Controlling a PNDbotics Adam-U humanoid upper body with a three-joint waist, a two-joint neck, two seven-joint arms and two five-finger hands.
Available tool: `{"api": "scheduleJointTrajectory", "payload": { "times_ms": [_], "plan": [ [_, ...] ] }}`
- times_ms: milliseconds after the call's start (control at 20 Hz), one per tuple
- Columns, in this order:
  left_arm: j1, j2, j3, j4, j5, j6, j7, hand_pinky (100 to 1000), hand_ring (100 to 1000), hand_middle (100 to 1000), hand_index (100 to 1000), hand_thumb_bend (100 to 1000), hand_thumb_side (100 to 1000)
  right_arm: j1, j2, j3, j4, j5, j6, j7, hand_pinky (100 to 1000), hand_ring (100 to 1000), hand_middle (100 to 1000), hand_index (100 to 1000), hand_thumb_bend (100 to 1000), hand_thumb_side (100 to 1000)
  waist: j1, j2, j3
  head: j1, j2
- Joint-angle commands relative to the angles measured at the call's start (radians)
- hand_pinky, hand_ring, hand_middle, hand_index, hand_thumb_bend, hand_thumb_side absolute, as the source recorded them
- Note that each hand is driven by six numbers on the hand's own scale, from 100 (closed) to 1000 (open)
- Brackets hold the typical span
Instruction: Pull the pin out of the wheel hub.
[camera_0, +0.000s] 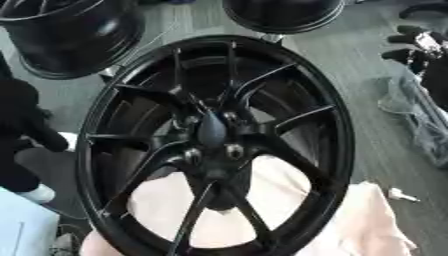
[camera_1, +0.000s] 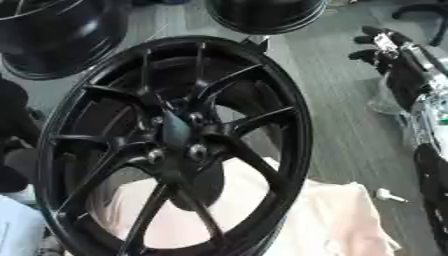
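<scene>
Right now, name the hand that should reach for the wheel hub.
Right, probably. The right hand hangs at the upper right, apart from the rim of the wheel, with the hub toward its side. No left hand shows in either view.

Grey floor (camera_0: 350, 75), pale cloth (camera_0: 367, 220), small white obj (camera_0: 401, 195)

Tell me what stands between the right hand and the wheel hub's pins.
Only the wheel's own rim and spokes, on its right side. The right hand is off to the wheel's right, apart from it; the hub and its silvery pins face the camera uncovered.
</scene>
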Motion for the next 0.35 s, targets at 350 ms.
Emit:
{"api": "scheduleJointTrajectory", "payload": {
  "times_ms": [350],
  "plan": [
    [0.042, -0.009, 0.074, -0.214, 0.218, 0.021, 0.196, 868, 845, 845, 934, 100, 657, -0.012, -0.022, -0.006, -0.010, -0.004, -0.002, -0.002, 962, 719, 769, 848, 100, 611, -0.008, -0.014, 0.008, 0.000, -0.005]
  ]
}}
